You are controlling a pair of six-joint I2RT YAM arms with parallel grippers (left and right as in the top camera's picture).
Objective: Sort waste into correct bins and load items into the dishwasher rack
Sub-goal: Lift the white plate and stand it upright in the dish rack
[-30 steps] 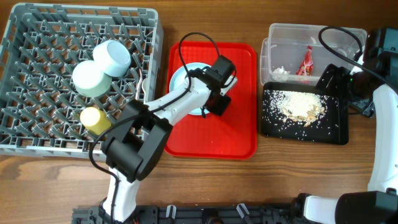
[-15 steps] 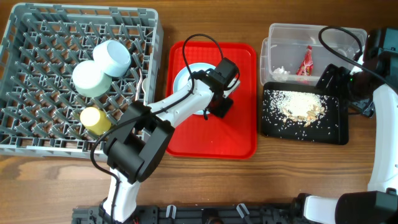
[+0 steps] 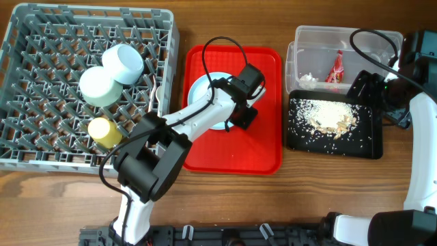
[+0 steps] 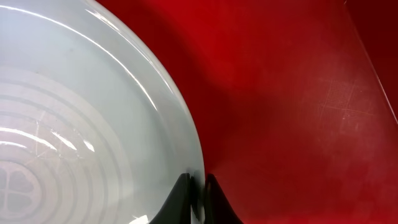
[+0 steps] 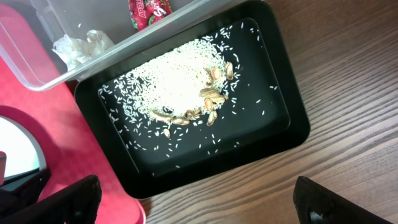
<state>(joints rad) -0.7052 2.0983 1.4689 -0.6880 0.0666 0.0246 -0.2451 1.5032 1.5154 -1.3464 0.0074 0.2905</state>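
At the near edge of white plate (image 4: 74,124), left gripper (image 4: 199,186) is pinched narrow on the rim, plate flat on red tray (image 4: 298,93). Squeeze firmly, lift slowly, then tilt upright between dishwasher rack (image 3: 41,82) pegs. Right gripper (image 5: 199,202) hangs wide apart near black tray (image 5: 273,143).

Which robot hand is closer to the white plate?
Left. The left gripper pinches the white plate at its rim on the red tray. The right gripper hangs open by the black tray, away from the plate.

Bare red tray (image 3: 266,147) rt of plate (image 3: 198,85); clear tub (image 3: 314,41) beyond.
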